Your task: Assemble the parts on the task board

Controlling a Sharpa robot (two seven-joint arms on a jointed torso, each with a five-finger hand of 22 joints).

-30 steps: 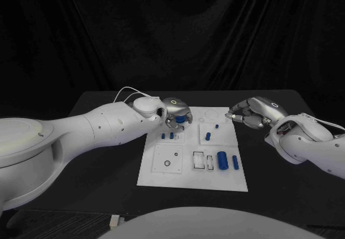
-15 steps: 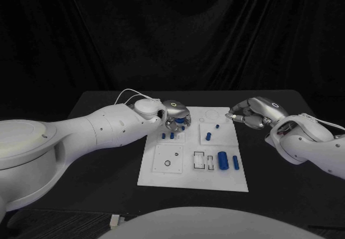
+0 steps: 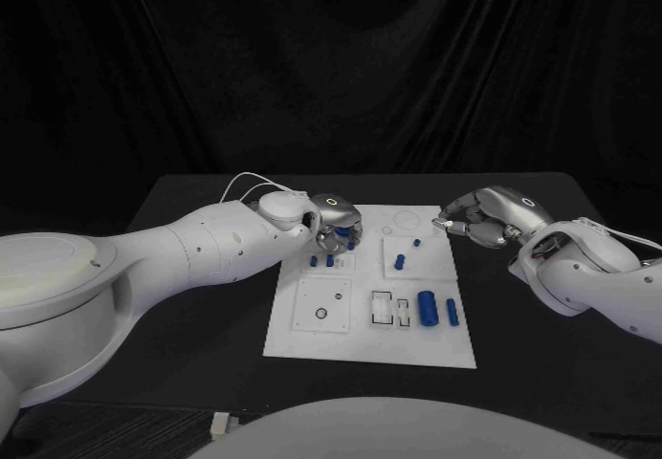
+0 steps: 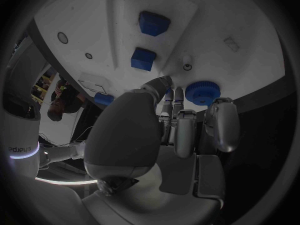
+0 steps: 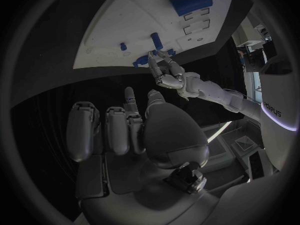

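The task board [image 3: 370,330] sits in the middle of the black worktop [image 3: 193,316], white and long, running from near to far; the left robot hand [image 3: 337,222] is down over its far left corner, fingers curled in close together above a blue gear-like part [image 4: 202,92]; from the left wrist view the fingertips [image 4: 167,94] are right beside that toothed disc, though whether they actually pinch it is hard to make out; two blocky blue parts [image 4: 149,40] lie further along the board in that view. In the head view a pair of small blue pegs [image 3: 323,259] stand just near of the left robot hand; another short peg [image 3: 399,260] stands to the right of them; a fat blue cylinder [image 3: 430,308] and a thin blue rod [image 3: 452,310] lie side by side at the board's near right part. The right robot hand [image 3: 481,218] hovers off the board's far right edge, fingers curled in on themselves with nothing in them.
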